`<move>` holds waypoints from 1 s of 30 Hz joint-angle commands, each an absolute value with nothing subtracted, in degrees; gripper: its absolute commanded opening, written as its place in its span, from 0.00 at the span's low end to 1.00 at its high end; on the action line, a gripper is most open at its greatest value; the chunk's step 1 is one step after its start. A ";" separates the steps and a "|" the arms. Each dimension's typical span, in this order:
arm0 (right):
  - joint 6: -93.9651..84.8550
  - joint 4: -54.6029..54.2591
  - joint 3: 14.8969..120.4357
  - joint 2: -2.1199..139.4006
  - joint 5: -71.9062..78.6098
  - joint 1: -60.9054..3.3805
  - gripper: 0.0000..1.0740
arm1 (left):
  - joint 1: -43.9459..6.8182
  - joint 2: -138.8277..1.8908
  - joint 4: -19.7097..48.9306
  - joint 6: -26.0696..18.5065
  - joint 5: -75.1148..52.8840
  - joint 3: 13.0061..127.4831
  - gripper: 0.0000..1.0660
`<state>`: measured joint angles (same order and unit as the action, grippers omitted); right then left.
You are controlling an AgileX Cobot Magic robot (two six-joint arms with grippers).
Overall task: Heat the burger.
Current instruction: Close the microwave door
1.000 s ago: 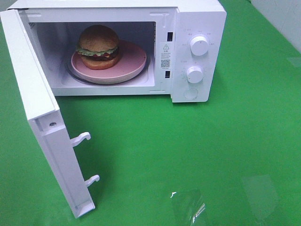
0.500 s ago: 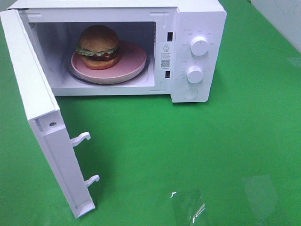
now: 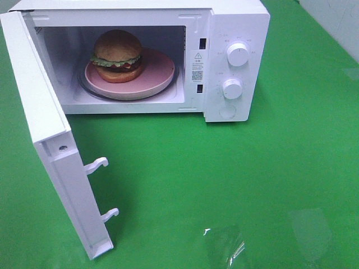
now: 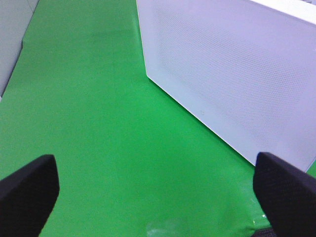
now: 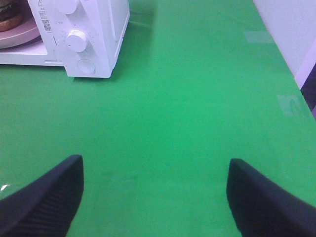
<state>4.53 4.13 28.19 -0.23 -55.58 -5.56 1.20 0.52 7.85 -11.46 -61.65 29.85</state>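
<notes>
The burger (image 3: 117, 55), with golden-brown buns, green lettuce and a dark patty, sits on a pink plate (image 3: 154, 75) inside the open white microwave (image 3: 235, 22). The microwave door (image 3: 47, 140) stands swung wide open to the left. Neither gripper shows in the exterior high view. My left gripper (image 4: 158, 197) is open and empty over the green cloth, facing the door's outer face (image 4: 232, 84). My right gripper (image 5: 155, 197) is open and empty, well away from the microwave's knob panel (image 5: 76, 39). A sliver of the burger (image 5: 10, 12) and plate shows in the right wrist view.
The microwave has two white knobs (image 3: 238, 54) and a round button (image 3: 227, 111). Two door latches (image 3: 96, 165) stick out from the door's inner edge. The green cloth (image 3: 224, 179) covers the table. A light wall (image 5: 291, 29) borders the right side.
</notes>
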 commanded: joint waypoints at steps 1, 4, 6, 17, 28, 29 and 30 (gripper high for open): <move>4.58 3.78 28.19 -1.78 -55.06 -5.33 0.71 | 0.86 1.26 8.02 -11.17 -61.54 29.74 0.94; 4.58 3.78 28.19 -1.78 -55.06 -5.33 0.71 | 0.86 1.26 8.02 -11.17 -61.54 29.74 0.94; 4.58 3.78 28.19 -1.78 -55.06 -5.33 0.71 | 0.86 1.26 8.02 -11.17 -61.54 29.74 0.94; 4.58 3.78 28.19 -1.78 -55.06 -5.33 0.71 | 0.86 1.26 8.02 -11.17 -61.54 29.74 0.94; 4.58 3.78 28.19 -1.78 -55.06 -5.33 0.71 | 0.86 1.26 8.02 -11.17 -61.54 29.74 0.94; 4.58 3.78 28.19 -1.78 -55.06 -5.33 0.71 | 0.86 1.26 8.02 -11.17 -61.54 29.74 0.94; 4.58 3.78 28.19 -1.78 -55.06 -5.33 0.71 | 0.86 1.26 8.02 -11.17 -61.54 29.74 0.94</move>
<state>4.53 4.13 28.19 -0.23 -55.58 -5.56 1.20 0.52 7.85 -11.46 -61.65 29.85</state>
